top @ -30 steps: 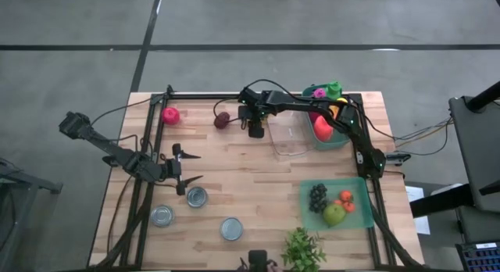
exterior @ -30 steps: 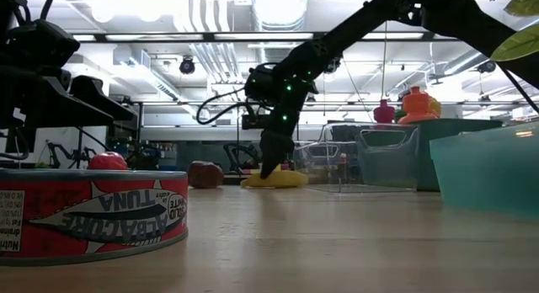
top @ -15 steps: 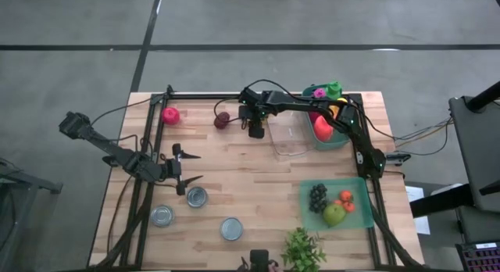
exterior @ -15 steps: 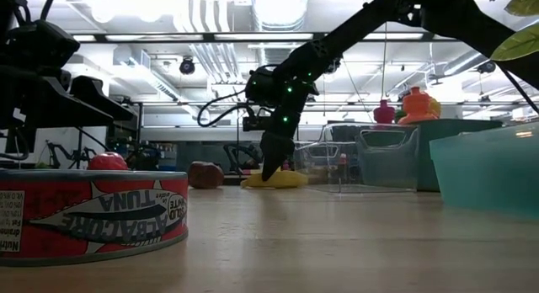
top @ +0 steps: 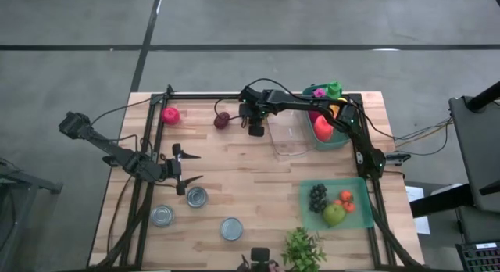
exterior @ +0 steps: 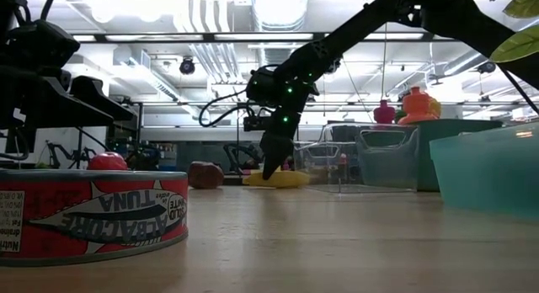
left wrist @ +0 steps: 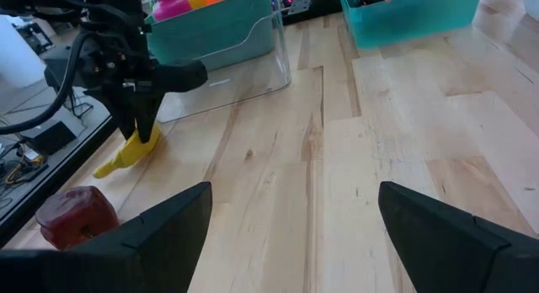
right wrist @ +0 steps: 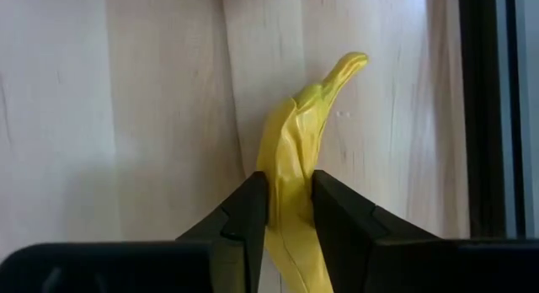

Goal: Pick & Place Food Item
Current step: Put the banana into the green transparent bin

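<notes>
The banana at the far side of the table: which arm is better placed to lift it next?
The right arm. Its claw is already closed on the banana, fingers on both sides. The left claw waits open near the cans, far away.

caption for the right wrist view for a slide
Right gripper shut on a yellow banana lying on the wooden table.

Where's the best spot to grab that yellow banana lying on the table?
Grab the yellow banana across its narrow middle, coming straight down from above. It lies flat on the wooden table, so only its slim sides offer grip. The right pincer already pinches it there.
</notes>
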Available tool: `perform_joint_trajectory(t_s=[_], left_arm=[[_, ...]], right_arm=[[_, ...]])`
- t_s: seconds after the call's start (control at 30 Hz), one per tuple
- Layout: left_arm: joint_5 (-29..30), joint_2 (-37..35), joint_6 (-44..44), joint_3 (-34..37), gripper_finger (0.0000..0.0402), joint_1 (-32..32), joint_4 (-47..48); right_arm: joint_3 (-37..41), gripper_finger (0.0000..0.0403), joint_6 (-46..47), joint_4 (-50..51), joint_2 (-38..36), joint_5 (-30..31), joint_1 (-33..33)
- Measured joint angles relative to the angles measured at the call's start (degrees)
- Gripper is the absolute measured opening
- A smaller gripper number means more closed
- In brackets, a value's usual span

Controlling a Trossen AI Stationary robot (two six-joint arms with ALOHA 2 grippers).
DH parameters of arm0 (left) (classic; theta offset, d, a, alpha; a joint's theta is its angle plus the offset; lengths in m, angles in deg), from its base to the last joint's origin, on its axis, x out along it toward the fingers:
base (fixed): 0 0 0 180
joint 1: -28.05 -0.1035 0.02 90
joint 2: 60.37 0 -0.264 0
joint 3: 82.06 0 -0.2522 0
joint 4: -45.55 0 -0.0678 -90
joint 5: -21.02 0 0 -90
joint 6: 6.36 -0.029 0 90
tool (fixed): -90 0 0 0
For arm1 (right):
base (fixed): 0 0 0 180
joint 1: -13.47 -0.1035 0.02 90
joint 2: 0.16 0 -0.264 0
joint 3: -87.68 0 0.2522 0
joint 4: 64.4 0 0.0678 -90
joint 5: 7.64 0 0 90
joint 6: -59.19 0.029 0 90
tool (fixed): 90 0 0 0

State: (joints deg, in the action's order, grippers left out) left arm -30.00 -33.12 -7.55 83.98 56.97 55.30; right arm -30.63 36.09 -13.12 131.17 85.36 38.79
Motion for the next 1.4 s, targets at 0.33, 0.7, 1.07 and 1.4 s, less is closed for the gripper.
perform_joint_trajectory(t_s=[0.33, 0.7, 1.07, 1.4], left_arm=[[0.0, 0.0, 0.0, 0.0, 0.0343, 0.0, 0.0], [0.0, 0.0, 0.0, 0.0, 0.0343, 0.0, 0.0], [0.0, 0.0, 0.0, 0.0, 0.0343, 0.0, 0.0], [0.0, 0.0, 0.0, 0.0, 0.0343, 0.0, 0.0]], right_arm=[[0.0, 0.0084, 0.4, -0.4, -3.1, 0.0, -0.9], [0.0, 0.0084, 0.6, -0.9, -11.3, -0.8, -5.4], [1.7, 0.0084, 0.6, 1.7, -21.9, -1.5, -13.6], [12.2, 0.0084, 10.9, 1.6, -32.1, 2.4, -20.6]])
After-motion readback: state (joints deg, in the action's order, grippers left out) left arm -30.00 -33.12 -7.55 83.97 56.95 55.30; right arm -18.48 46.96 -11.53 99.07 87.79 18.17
